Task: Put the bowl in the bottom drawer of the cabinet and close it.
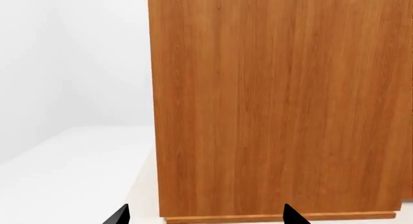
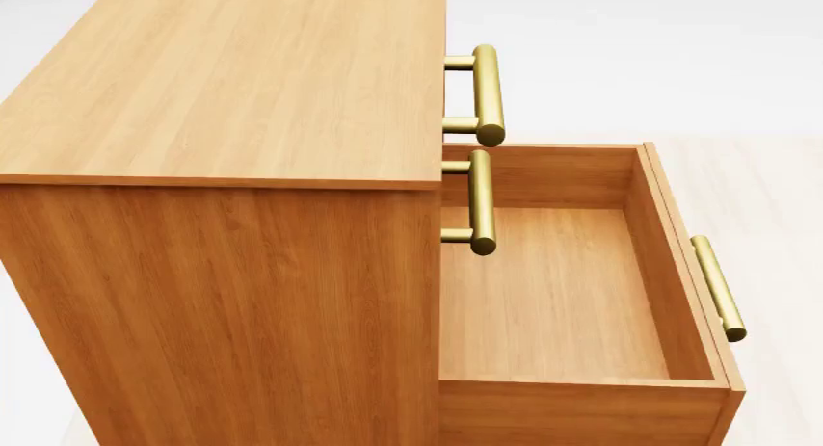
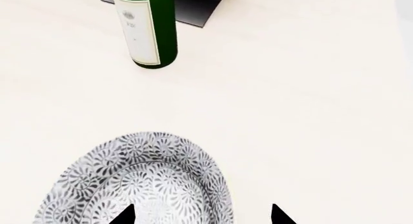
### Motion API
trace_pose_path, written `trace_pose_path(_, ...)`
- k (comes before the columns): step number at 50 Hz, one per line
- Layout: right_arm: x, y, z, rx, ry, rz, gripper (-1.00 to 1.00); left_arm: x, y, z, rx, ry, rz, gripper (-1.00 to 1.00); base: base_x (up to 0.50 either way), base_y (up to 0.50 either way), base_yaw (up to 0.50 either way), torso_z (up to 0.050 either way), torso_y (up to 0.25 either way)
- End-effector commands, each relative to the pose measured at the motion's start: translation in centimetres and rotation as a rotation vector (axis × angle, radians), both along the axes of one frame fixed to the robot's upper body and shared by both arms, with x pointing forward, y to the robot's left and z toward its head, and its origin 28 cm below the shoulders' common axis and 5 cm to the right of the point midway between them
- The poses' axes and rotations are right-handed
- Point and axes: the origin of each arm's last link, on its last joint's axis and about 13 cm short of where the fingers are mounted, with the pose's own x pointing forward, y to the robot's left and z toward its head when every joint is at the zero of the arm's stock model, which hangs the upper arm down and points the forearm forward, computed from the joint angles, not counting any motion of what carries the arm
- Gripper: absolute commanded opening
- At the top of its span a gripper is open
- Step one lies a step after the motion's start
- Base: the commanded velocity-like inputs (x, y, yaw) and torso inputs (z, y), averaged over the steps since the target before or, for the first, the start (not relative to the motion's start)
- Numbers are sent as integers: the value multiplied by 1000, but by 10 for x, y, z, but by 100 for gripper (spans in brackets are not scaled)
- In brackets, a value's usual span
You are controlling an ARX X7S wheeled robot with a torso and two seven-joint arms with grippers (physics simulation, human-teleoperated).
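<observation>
Bowl (image 3: pixel 139 180) sits on the pale table (image 3: pixel 310 117), right under the right gripper (image 3: pixel 201 215). Its jaws are spread wide, one tip over the bowl and one past its rim, holding nothing. A green bottle (image 3: pixel 147 28) stands further off. The left gripper (image 1: pixel 206 216) faces the plain side of the cabinet (image 1: pixel 277 103), jaws apart and empty. The bottom drawer (image 2: pixel 553 301) is pulled out, with nothing inside
</observation>
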Motion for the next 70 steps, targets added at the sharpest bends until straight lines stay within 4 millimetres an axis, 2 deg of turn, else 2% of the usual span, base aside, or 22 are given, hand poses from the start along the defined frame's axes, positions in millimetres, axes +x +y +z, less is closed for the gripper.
trace_pose_path(1, 1, -6, -9, 36, 9, -13, 100, 0, -4, -3, 1, 0, 0, 100, 0, 0, 0, 0, 0)
trace_pose_path(2, 1, -6, -9, 42, 7, -13, 100, 0, 1, 1, 1, 0, 0, 100, 0, 0, 0, 0, 0)
trace_pose_path(24, 3, -12, -30, 98, 48, -20, 100, 0, 2, 2, 2, 0, 1, 100, 0, 0, 0, 0, 0)
trace_pose_path(34, 0, -12, -30, 119, -2, 23, 100, 0, 2, 2, 1, 0, 1, 100, 0, 0, 0, -1, 0)
trace_pose_path(35, 0, -11, -28, 113, -11, 28, -100, 0, 2, 2, 1, 1, 1, 100, 0, 0, 0, 0, 0)
trace_pose_path(53, 3, -4, -10, -33, -135, 126, -100, 0, 2, 1, 3, 0, 2, 100, 0, 0, 0, -1, 0)
trace_pose_path(59, 7, 1, 7, -100, -181, 173, -100, -3, 2, 0, 4, 0, 2, 100, 0, 0, 0, 0, 0)
trace_pose_path(70, 26, 14, 51, -217, -250, 271, -100, -9, -1, -5, 2, 0, 1, 100, 0, 0, 0, 0, 0)
